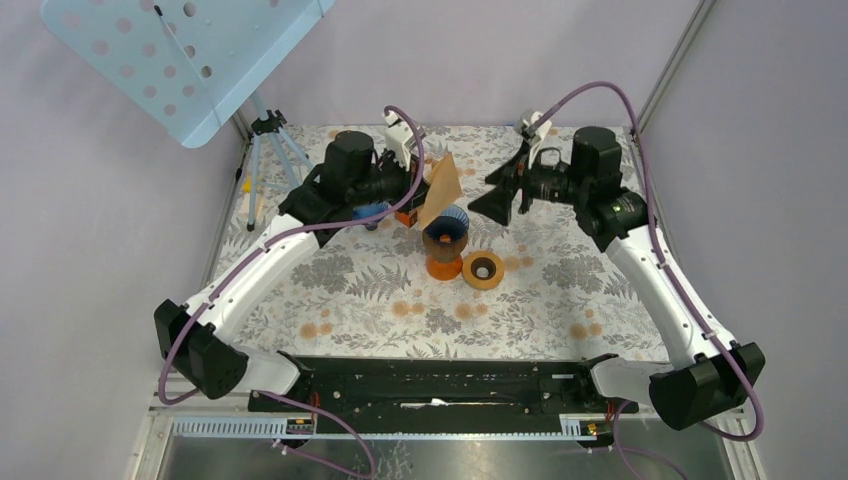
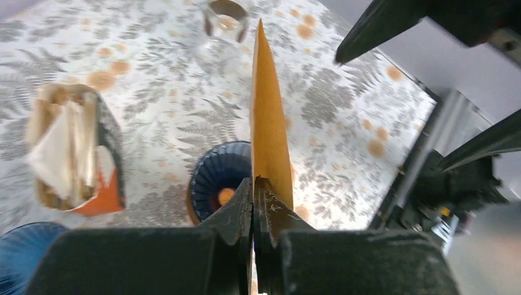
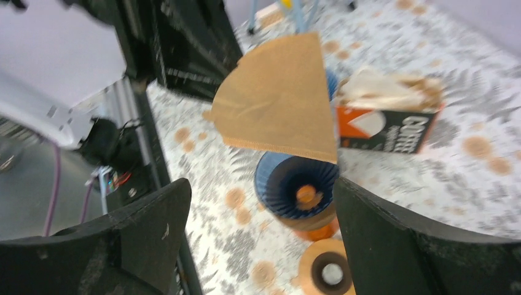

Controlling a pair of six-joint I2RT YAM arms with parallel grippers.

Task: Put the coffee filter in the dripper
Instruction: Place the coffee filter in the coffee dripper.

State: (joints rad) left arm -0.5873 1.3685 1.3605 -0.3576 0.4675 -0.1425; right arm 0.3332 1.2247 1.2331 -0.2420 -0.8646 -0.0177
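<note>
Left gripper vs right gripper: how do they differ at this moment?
The left gripper is shut on the brown coffee filter, pinching its edge; the right gripper stands wide open and holds nothing. The left gripper holds the coffee filter on edge above the blue dripper; the right gripper faces both from the other side, apart from them. Shared: both are black two-finger grippers, raised off the table.
</note>
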